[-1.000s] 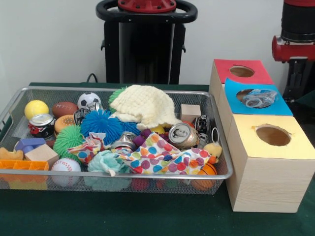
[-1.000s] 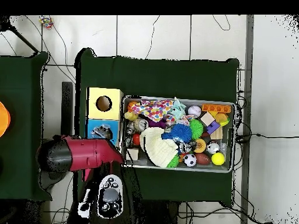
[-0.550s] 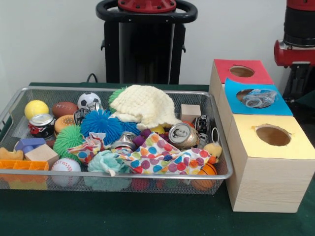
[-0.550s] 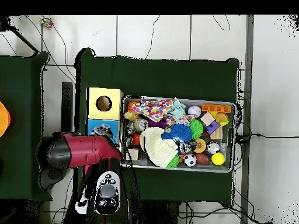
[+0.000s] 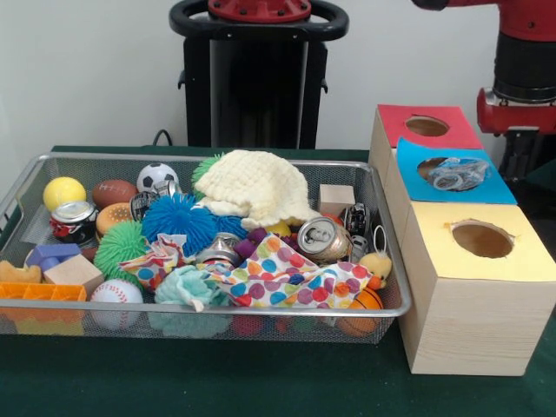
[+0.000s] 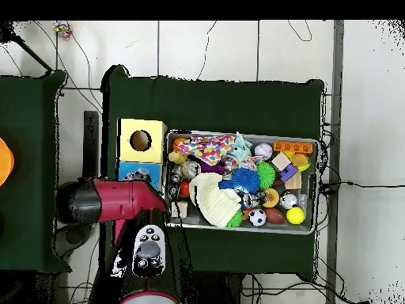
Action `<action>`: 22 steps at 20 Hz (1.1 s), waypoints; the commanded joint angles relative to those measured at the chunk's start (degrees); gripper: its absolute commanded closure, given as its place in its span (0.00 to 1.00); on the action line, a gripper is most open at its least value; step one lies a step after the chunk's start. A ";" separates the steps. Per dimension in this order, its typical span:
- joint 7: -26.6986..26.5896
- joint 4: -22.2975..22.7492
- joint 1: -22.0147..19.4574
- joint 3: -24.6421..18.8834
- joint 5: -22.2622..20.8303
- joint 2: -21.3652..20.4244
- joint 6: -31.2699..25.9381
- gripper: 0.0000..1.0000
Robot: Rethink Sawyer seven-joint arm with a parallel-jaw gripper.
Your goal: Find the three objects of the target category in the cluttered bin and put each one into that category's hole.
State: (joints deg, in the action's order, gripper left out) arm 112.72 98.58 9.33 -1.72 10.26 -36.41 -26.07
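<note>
While the red arm [image 6: 111, 200] hangs over the row of boxes at the bin's side, its gripper cannot be made out in either view, so whether it is apart or together cannot be told. In the front view only the arm's red and black body shows, at about two o'clock, behind the red-topped box [image 5: 426, 126]. A crumpled clear plastic piece [image 5: 453, 173] lies across the hole of the blue-topped box [image 5: 491, 187]; the hole in the yellow-topped box [image 5: 482, 239] is open and looks empty.

The wire bin [image 5: 217, 310] sits on the green counter [image 5: 200, 378], packed with balls, fuzzy toys, cloths and blocks. Crushed cans look like the likeliest category in hand, though the pictures do not settle that. One crushed can [image 5: 323, 239] lies on its side at the bin's three o'clock end, nearest the boxes, open end facing the camera, long axis pointing away. Another red can [image 5: 72, 219] stands at nine o'clock, well apart from the boxes.

Seen from overhead, the bin lies at three o'clock from the arm's end, so the next reach probably runs that way, with the near can first.
</note>
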 commanded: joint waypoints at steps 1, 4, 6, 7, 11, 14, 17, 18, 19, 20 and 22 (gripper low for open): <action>6.84 -0.75 -2.73 0.20 -1.56 3.04 3.67 1.00; 6.29 -0.10 -3.49 -0.33 -1.74 3.25 4.28 1.00; 5.78 0.84 -4.45 -1.41 -1.53 2.97 4.59 1.00; 5.65 1.28 -4.88 -1.90 -1.46 2.83 4.79 1.00; 5.41 1.94 -5.79 -3.06 -0.99 1.73 3.63 1.00; 5.36 1.91 -6.25 -3.63 -0.92 1.73 3.51 1.00; 5.37 2.49 -6.83 -4.17 -1.21 2.12 4.35 1.00; 5.17 2.66 -7.24 -4.44 -1.48 2.41 4.99 1.00; 5.04 2.95 -7.59 -4.67 -1.62 2.38 5.21 1.00; 4.91 3.24 -7.93 -4.91 -1.75 2.35 5.44 1.00; 4.59 3.88 -8.60 -5.45 -1.66 1.47 4.79 1.00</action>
State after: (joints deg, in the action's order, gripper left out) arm 112.72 98.72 5.27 -5.03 10.27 -35.61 -25.03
